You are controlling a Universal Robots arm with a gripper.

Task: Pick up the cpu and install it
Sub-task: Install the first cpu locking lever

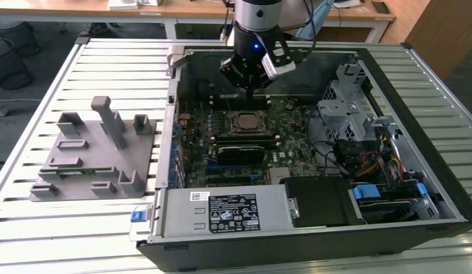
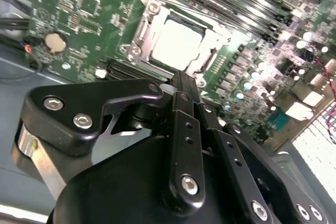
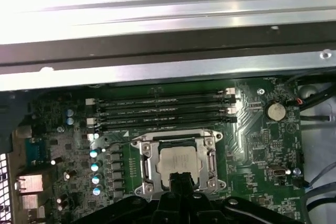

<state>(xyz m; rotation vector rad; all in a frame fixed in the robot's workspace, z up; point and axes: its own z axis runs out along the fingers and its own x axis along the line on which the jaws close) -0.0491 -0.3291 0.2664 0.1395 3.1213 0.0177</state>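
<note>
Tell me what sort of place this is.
Probably a robotics lab or workshop set up for computer assembly: an open computer case lies on a slatted metal table, a grey parts fixture sits beside it, and office desks stand behind.

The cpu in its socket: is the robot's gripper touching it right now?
Apart. In the exterior view the gripper ends over the memory slots, with a clear gap showing between it and the cpu.
</note>
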